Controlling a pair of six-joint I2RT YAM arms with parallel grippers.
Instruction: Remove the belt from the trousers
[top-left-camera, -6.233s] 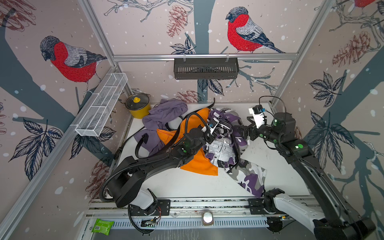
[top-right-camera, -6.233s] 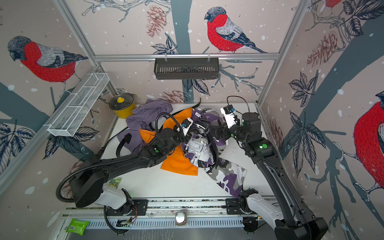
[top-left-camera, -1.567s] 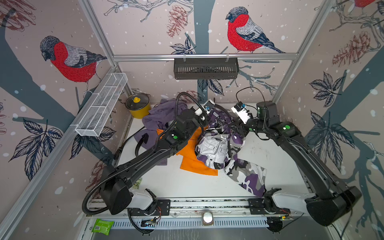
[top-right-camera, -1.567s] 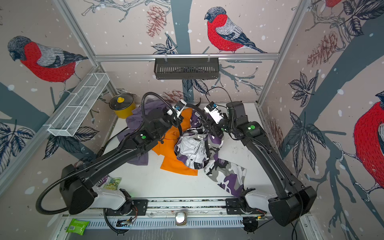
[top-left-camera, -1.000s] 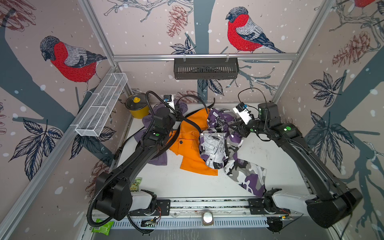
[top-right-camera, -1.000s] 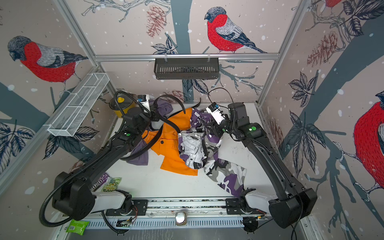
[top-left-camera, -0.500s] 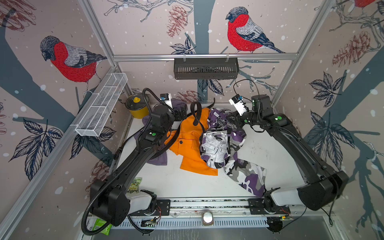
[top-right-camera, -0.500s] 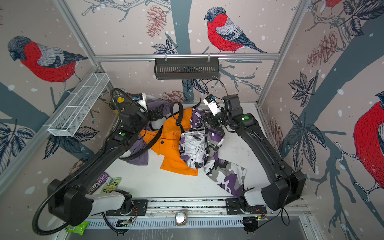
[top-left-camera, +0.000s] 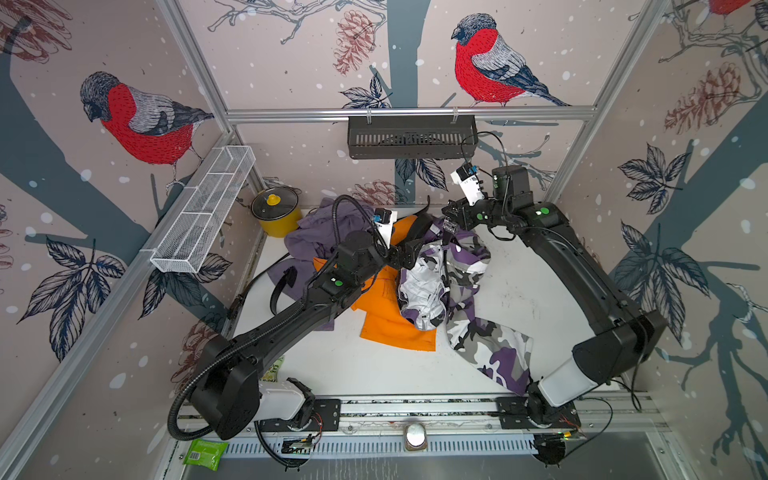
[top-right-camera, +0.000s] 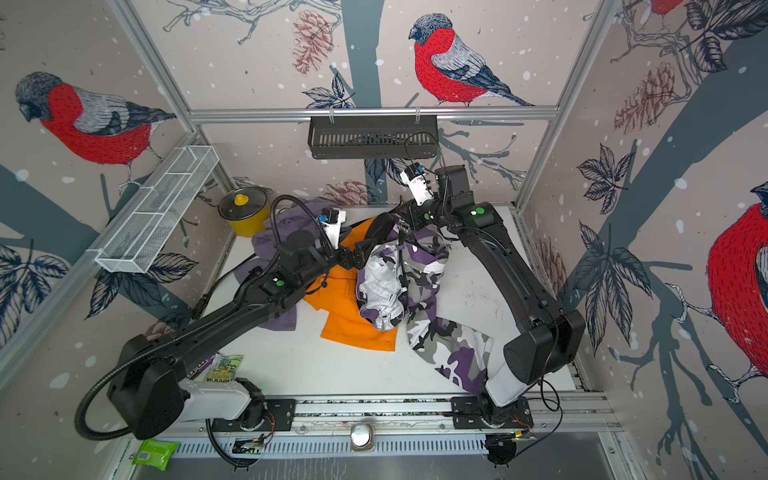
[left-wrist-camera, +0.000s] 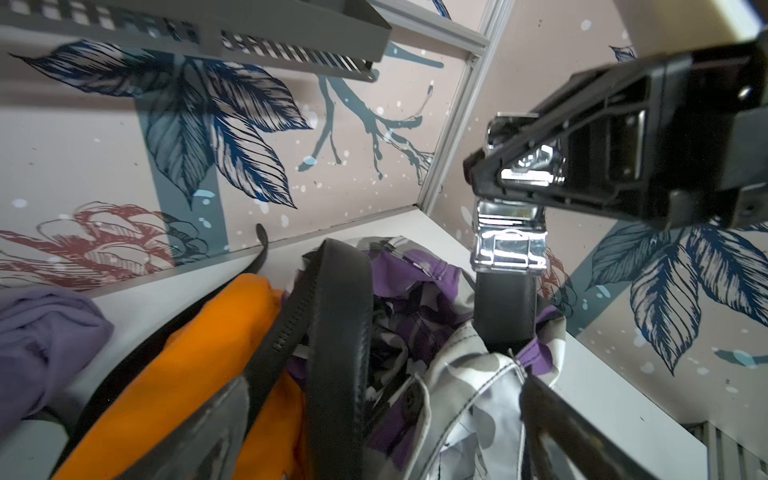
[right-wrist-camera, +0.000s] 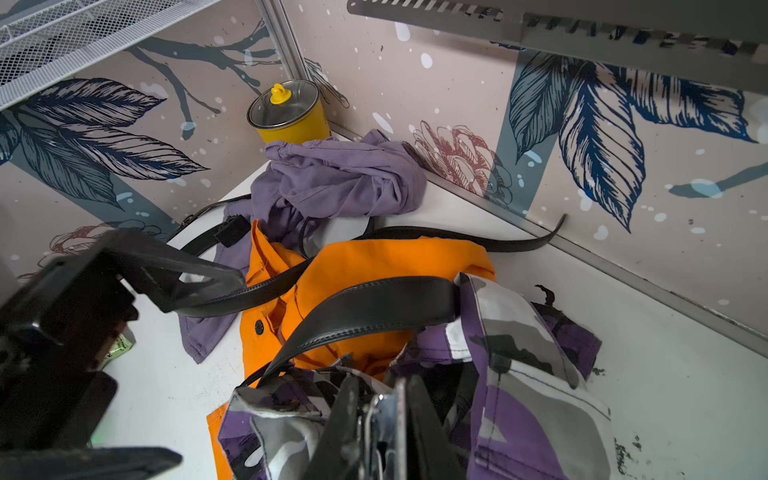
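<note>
The purple and grey camouflage trousers (top-left-camera: 440, 286) (top-right-camera: 386, 291) lie bunched mid-table, waistband lifted. The black belt (top-left-camera: 420, 224) (right-wrist-camera: 374, 307) arches out of the waistband. Its tail crosses the orange garment, and its tip rests against the back wall. My right gripper (top-left-camera: 451, 218) (right-wrist-camera: 382, 428) is shut on the silver buckle (left-wrist-camera: 509, 245), held above the trousers. My left gripper (top-left-camera: 409, 259) (left-wrist-camera: 382, 432) stands open at the waistband's left side. The belt (left-wrist-camera: 336, 332) runs between its fingers, ungripped.
An orange garment (top-left-camera: 395, 328) and a purple garment (top-left-camera: 324, 232) lie under and left of the trousers. A yellow lidded pot (top-left-camera: 276, 212) stands at the back left. Another black belt (top-left-camera: 280, 284) lies by the left edge. A wire shelf (top-left-camera: 203, 208) and a black basket (top-left-camera: 411, 137) hang on the walls.
My left gripper opened, let go of the belt at the back left, and swung right to the trousers. The right gripper closed on the buckle and lifted it slightly towards the back.
</note>
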